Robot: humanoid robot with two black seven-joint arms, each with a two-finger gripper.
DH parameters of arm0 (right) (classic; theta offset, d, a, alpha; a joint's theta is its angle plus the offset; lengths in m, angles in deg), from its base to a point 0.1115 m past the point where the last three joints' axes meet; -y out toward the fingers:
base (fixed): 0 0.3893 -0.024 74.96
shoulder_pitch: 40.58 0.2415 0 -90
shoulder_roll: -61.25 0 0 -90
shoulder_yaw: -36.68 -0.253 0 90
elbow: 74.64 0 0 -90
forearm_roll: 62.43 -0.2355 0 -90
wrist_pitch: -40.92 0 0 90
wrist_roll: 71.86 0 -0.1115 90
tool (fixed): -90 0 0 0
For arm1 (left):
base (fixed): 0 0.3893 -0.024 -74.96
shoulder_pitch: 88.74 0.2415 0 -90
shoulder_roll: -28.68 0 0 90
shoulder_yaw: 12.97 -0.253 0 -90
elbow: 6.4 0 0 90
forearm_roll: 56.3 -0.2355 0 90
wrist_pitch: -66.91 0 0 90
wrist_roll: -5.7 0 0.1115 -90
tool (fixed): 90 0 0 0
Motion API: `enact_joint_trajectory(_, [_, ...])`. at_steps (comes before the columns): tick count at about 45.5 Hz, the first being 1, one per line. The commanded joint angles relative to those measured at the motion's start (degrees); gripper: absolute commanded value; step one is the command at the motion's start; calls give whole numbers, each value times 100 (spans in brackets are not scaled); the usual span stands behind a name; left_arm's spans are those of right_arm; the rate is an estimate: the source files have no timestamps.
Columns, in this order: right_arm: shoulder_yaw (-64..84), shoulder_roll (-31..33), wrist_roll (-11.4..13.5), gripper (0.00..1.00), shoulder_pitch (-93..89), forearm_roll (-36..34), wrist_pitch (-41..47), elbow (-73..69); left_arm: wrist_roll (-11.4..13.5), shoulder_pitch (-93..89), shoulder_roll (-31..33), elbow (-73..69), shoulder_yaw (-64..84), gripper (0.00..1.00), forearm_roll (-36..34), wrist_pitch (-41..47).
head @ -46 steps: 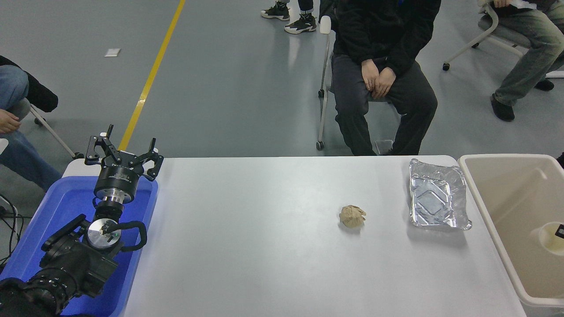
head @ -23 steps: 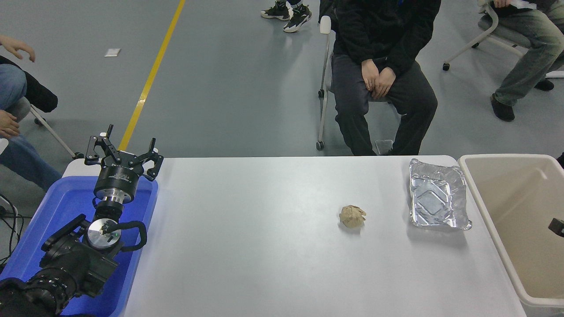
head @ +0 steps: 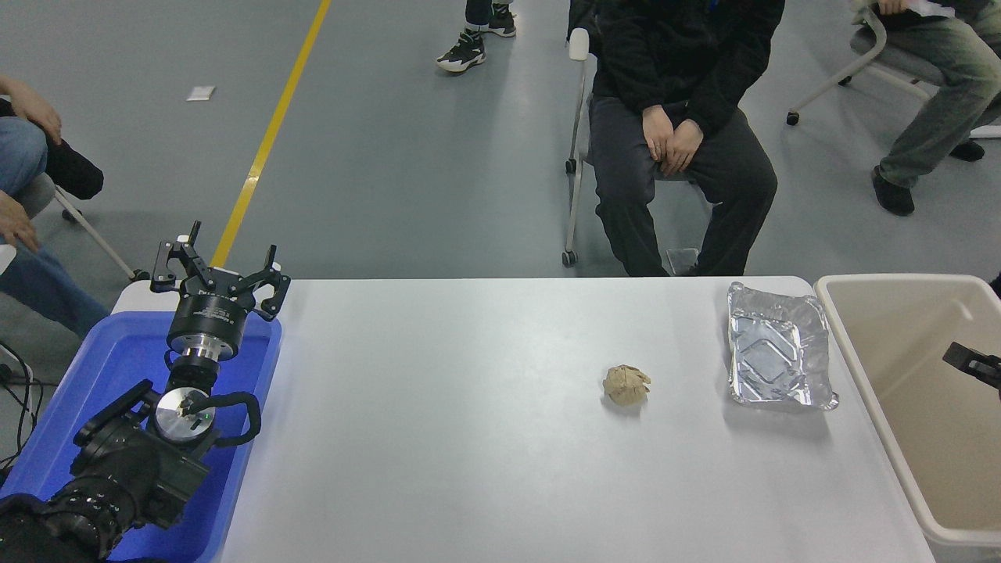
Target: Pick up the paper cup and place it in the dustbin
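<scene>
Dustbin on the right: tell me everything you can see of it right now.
The dustbin is a large rectangular beige-cream tub, plastic by its look, with a thick rounded rim. It stands upright at the table's right end, cut off by the picture's right edge. The foil tray lies just beside its left wall. A black tip of the right end effector shows over its opening. No paper cup shows in the visible part inside.

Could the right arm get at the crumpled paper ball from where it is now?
Probably yes: the right gripper is over the dustbin, and only the foil tray, low and offset, sits between it and the paper ball.
</scene>
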Motion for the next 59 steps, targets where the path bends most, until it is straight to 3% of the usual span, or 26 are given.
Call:
enact_joint_trajectory(1, [1338, 205, 4, 100, 1266, -45, 848, -1122, -3, -7, 0, 0, 1, 99, 6, 1])
enact_joint_trajectory(13, [3026, -23, 4, 100, 2857, -54, 1165, -2475, 6, -7, 0, 0, 1, 99, 6, -8])
enact_joint_trajectory(26, [3308, -304, 4, 100, 3394, -37, 1358, -2766, 6, -7, 0, 0, 1, 99, 6, -8])
enact_joint_trajectory(35, [4125, -866, -5, 100, 4544, -28, 2912, -3372, 6, 1, 0, 0, 1, 99, 6, -8])
enact_joint_trajectory(42, [3977, -920, -5, 100, 5002, -45, 4338, -3443, -3, 1, 0, 0, 1, 99, 6, 1])
enact_joint_trajectory(59, [3607, -1201, -5, 100, 5626, 42, 4338, -3443, 6, 1, 0, 0, -8, 99, 6, 1])
